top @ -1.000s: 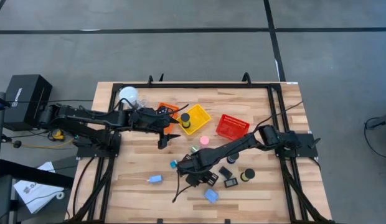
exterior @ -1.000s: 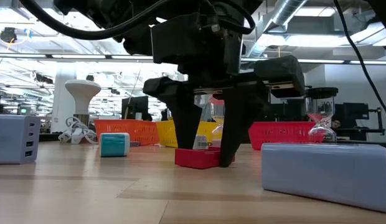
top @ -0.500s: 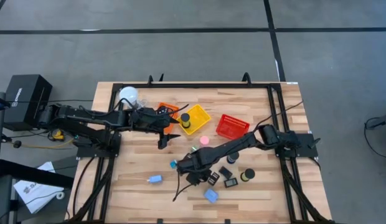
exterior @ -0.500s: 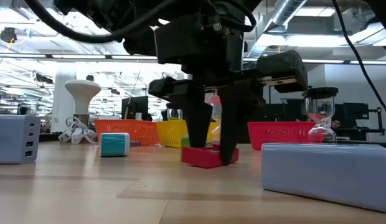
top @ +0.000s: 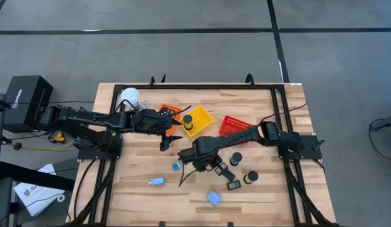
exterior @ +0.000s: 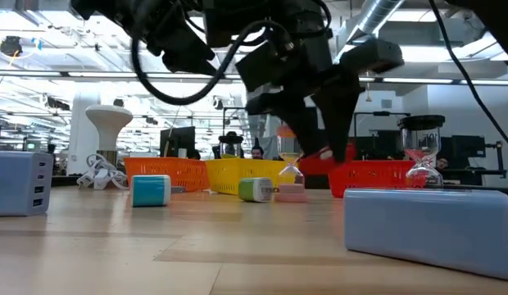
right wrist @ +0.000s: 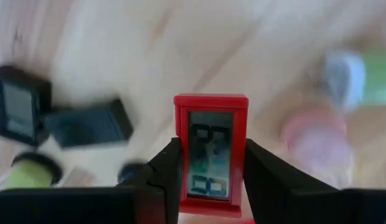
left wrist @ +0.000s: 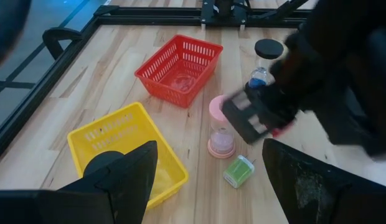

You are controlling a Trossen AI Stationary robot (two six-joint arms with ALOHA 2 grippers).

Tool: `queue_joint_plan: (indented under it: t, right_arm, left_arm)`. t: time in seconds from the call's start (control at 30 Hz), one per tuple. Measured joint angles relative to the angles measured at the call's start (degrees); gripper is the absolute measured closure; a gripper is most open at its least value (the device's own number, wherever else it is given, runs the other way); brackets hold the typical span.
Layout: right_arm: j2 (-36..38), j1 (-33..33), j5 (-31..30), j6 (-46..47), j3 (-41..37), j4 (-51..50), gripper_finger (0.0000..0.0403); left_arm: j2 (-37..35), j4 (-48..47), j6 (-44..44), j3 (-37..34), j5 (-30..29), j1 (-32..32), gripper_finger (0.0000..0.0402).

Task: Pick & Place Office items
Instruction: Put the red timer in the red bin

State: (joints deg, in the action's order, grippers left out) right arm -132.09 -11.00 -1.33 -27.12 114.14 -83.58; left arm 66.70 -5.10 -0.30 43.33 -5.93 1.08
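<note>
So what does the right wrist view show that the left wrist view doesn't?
Only the right wrist view shows the red timer's face, with dark digits on its display, clamped between the right gripper's fingers, plus flat black items on the table below. Only the left wrist view shows the yellow basket and the red basket. Both show the small green block and the pink sand timer on the wooden table.
</note>
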Motion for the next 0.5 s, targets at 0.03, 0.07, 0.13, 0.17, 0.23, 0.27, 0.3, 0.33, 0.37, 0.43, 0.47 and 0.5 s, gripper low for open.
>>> queue_joint_plan:
  t: [0.03, 0.07, 0.13, 0.17, 0.23, 0.27, 0.3, 0.33, 0.37, 0.43, 0.47, 0.5]
  right_arm:
    - [0.0, 0.4, -0.5, 0.6, 0.6, -1.7, 0.0276]
    - [0.0, 0.8, -1.1, 1.1, 1.0, -3.6, 0.0270]
    - [0.0, 1.7, -2.9, 2.3, 1.9, -6.6, 0.0257]
    - [0.1, 2.2, -4.0, 2.9, 2.1, -6.5, 0.0252]
    - [1.3, 3.1, -5.0, 3.2, 2.0, -6.3, 0.0248]
    - [2.1, 3.5, -5.0, 2.9, 2.0, -6.5, 0.0248]
    - [3.1, 4.0, -5.1, 2.2, 2.2, -6.5, 0.0251]
    - [4.0, 4.4, -5.3, 1.9, 2.2, -6.4, 0.0255]
    - [4.9, 4.9, -5.5, 2.5, 2.2, -6.5, 0.0261]
    - [6.5, 6.0, -5.8, 4.6, 2.1, -6.4, 0.0270]
    - [7.5, 6.5, -5.8, 5.4, 2.1, -6.4, 0.0273]
    - [8.6, 7.0, -5.8, 6.2, 2.1, -6.4, 0.0274]
  left_arm:
    - [0.0, 0.0, 0.0, 0.0, 0.0, 0.0, 0.0115]
    - [0.0, 0.0, 0.0, 0.0, 0.0, 0.0, 0.0115]
    - [0.0, 0.0, 0.0, 0.0, 0.0, 0.0, 0.0115]
    - [0.0, 0.0, 0.0, 0.0, 0.0, 0.0, 0.0115]
    - [0.0, 0.0, 0.0, 0.0, 0.0, 0.0, 0.0115]
    - [0.0, 0.0, -0.1, 0.0, 0.0, 0.0, 0.0115]
    - [0.0, 0.0, -0.1, 0.0, 0.0, 0.0, 0.0115]
    - [0.0, 0.0, -0.2, 0.0, 0.0, 0.0, 0.0115]
    - [0.0, 0.0, -0.2, 0.0, 0.0, 0.0, 0.0115]
    - [0.0, 0.0, -0.2, 0.0, 0.0, 0.0, 0.0115]
    - [0.0, -0.1, -0.2, 0.0, 0.0, 0.0, 0.0115]
    - [0.0, -0.1, -0.2, 0.0, 0.0, 0.0, 0.0115]
